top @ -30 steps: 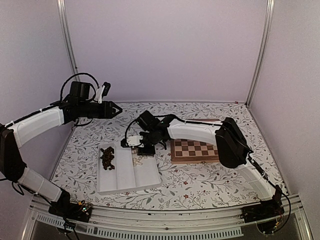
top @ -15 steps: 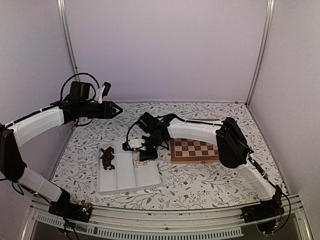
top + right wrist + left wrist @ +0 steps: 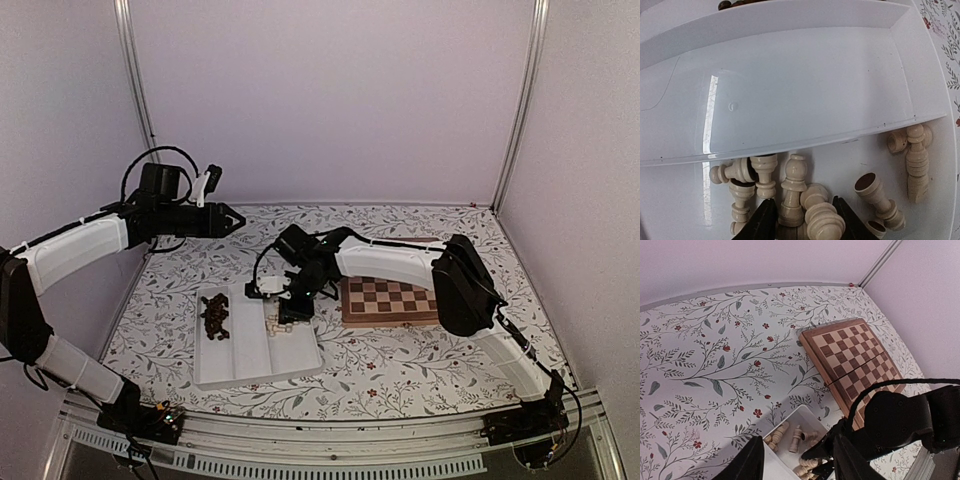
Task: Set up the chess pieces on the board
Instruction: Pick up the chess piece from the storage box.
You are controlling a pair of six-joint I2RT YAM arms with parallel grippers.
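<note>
Pale cream chess pieces (image 3: pixel 792 192) lie in a heap in the right compartment of the white tray (image 3: pixel 255 375). My right gripper (image 3: pixel 802 212) is down in that heap, open, its fingers (image 3: pixel 762 222) straddling two cream pieces. In the top view this gripper (image 3: pixel 288 308) is over the tray's right end. Dark brown pieces (image 3: pixel 214 316) lie in the back half of the left compartment. The board (image 3: pixel 392 298) lies right of the tray, and no piece shows on its visible squares. My left gripper (image 3: pixel 232 218) hangs open and empty high above the table's back left.
The tray's middle compartment (image 3: pixel 800 85) holds nothing. The right arm (image 3: pixel 900 420) stretches across the board's far-left corner. In the left wrist view the board (image 3: pixel 850 357) and cream pieces (image 3: pixel 797 432) lie far below. The table is a floral cloth (image 3: pixel 400 370) between pale walls.
The right gripper has sunk a little lower into the tray's right compartment and its jaws have spread wider. The left arm has stayed still.
</note>
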